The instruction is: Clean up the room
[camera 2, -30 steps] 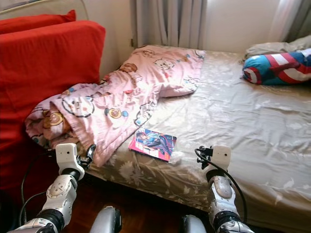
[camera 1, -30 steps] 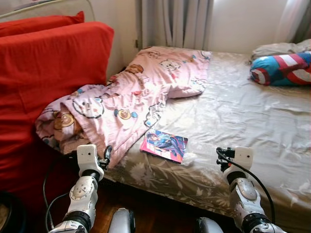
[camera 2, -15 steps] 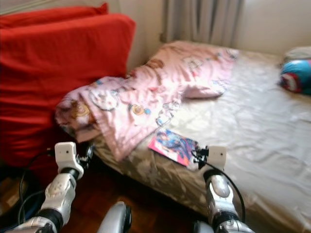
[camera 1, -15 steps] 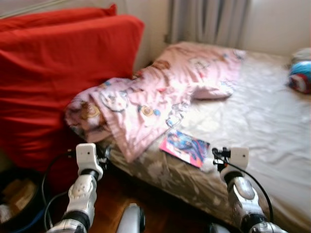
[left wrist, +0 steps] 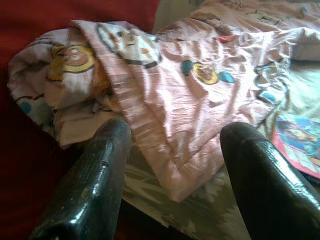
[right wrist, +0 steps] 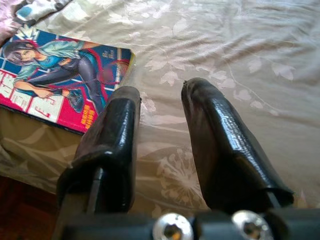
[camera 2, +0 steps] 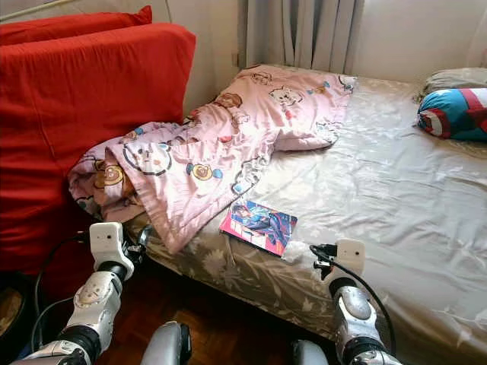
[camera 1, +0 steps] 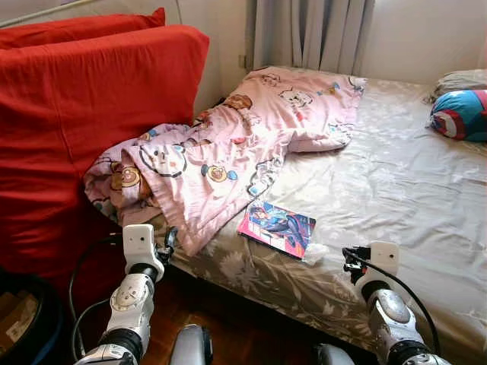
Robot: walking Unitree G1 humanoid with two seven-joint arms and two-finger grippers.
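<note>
A pink cartoon-print blanket [camera 1: 228, 144] lies crumpled across the left side of the bed [camera 1: 396, 190] and hangs over its near corner. A colourful comic book [camera 1: 277, 226] lies flat on the beige floral sheet near the front edge. My left gripper [left wrist: 170, 165] is open, held low just before the blanket's hanging corner [left wrist: 170, 150]. Open too, my right gripper [right wrist: 160, 135] hovers over the sheet, with the comic book [right wrist: 60, 85] just beside one finger [right wrist: 110, 145]. Nothing is between either pair of fingers.
Big red cushions [camera 1: 84, 114] stand against the bed's left side. A blue, red and white pillow [camera 1: 460, 114] lies at the far right of the bed. Curtains [camera 1: 312, 34] hang behind. A dark bin [camera 1: 19, 319] sits on the wooden floor [camera 1: 228, 319] at lower left.
The camera swung left and then partly back, so the whole picture shifted. Blanket, book and pillow lie as before. Both arms keep the same raised pose, fingers open.
</note>
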